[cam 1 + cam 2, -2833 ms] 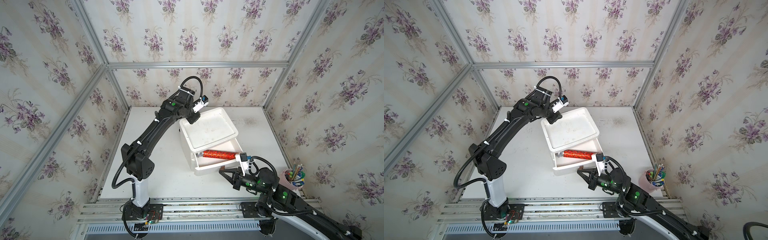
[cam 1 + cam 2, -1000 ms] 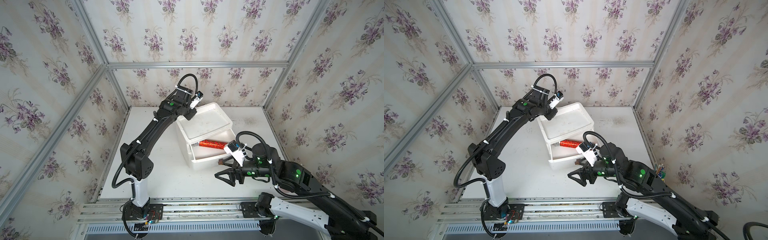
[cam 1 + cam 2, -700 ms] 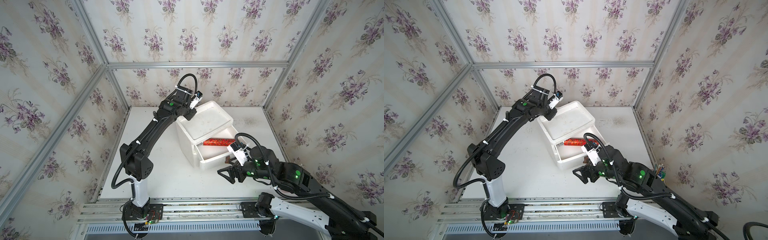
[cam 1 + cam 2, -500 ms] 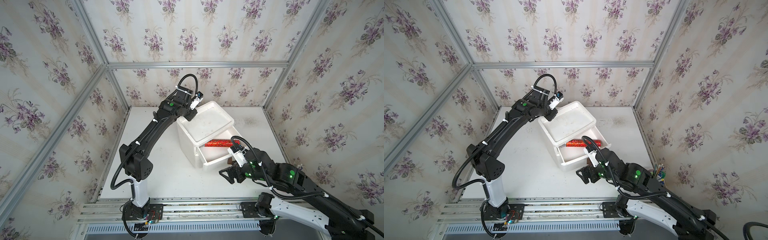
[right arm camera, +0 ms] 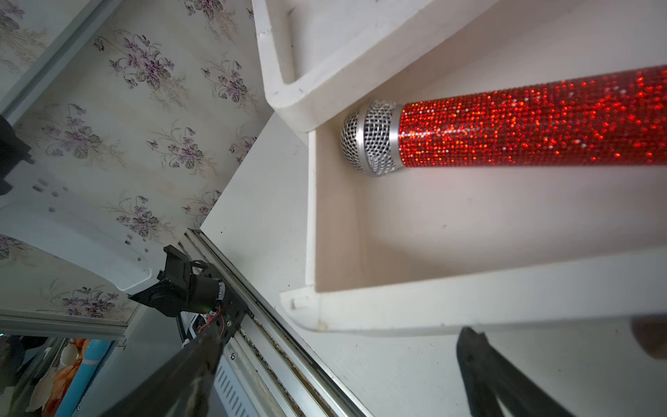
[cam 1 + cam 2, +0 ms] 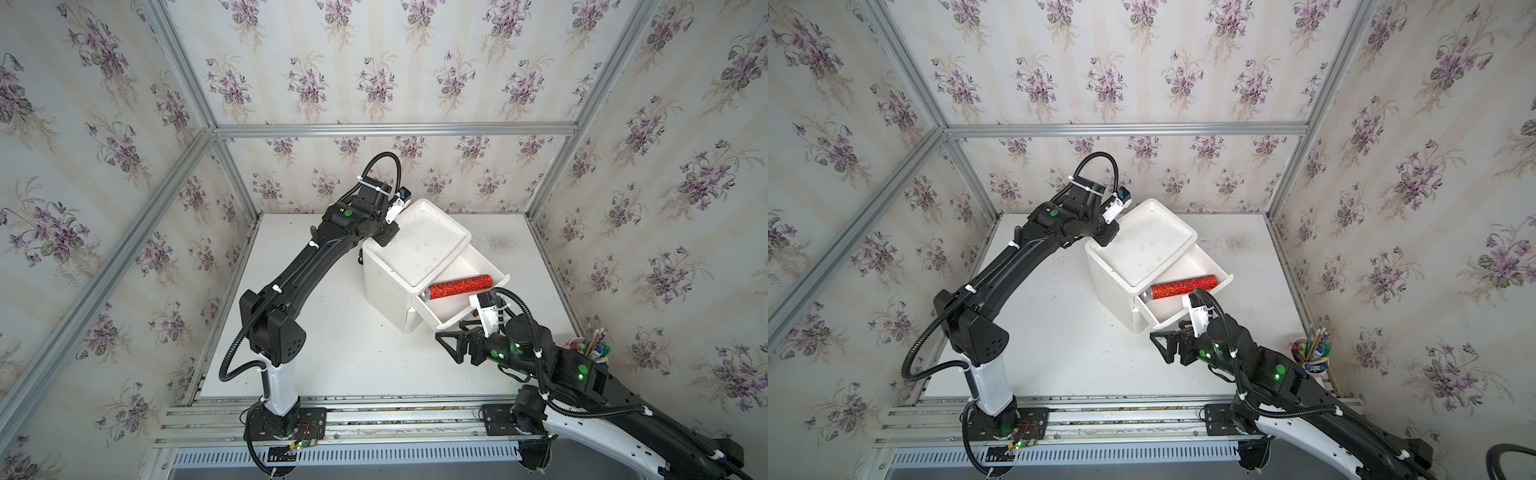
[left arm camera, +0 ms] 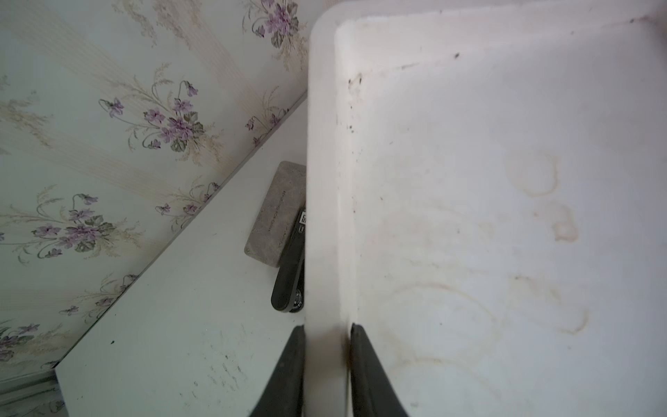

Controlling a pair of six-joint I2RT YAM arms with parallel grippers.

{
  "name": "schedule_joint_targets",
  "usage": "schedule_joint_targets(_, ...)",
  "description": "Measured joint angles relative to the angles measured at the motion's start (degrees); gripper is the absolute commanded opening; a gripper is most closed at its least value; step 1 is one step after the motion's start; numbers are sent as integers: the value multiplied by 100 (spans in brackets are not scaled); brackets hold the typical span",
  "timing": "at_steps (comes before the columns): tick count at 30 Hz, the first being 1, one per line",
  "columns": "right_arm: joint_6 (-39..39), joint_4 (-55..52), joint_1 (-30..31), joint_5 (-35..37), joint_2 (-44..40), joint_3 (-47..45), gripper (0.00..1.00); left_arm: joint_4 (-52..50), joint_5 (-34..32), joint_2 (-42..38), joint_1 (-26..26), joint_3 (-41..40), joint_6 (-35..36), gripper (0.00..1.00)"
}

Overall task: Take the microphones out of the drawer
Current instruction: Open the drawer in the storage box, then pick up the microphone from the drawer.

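The right jaws hang spread wide and empty over the tabletop (image 6: 340,357), just short of the front of the pulled-out drawer (image 5: 469,299). Beyond them the red glitter microphone (image 6: 459,286) lies inside it. Farthest off, the left jaws clench the top rim of the white cabinet (image 6: 386,286).

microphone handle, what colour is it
Sparkly red handle, silver mesh head; shows best in the right wrist view.

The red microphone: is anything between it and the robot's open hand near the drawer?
Only the low front wall of the drawer stands between the open right hand and the microphone. The drawer is open on top and nothing covers the microphone, so reaching over the wall looks possible.
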Motion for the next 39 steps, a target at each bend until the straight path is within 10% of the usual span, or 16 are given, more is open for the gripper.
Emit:
schedule_joint_targets(9,-769,-116,4,-105,1119,2129,100,-730,197,-289,0,31,-90,73)
schedule_joint_targets(11,-1034,-345,-7,-98,1670,2761,100,-782,254,-321,0,17,-131,99)
schedule_joint_targets(26,-3569,-2485,-2127,-966,4312,5436,100,-879,280,-1143,529,-348,-883,99)
schedule_joint_targets(39,-5718,-2815,-2293,-841,4221,4404,100,-876,579,-1609,664,-1102,-1163,99)
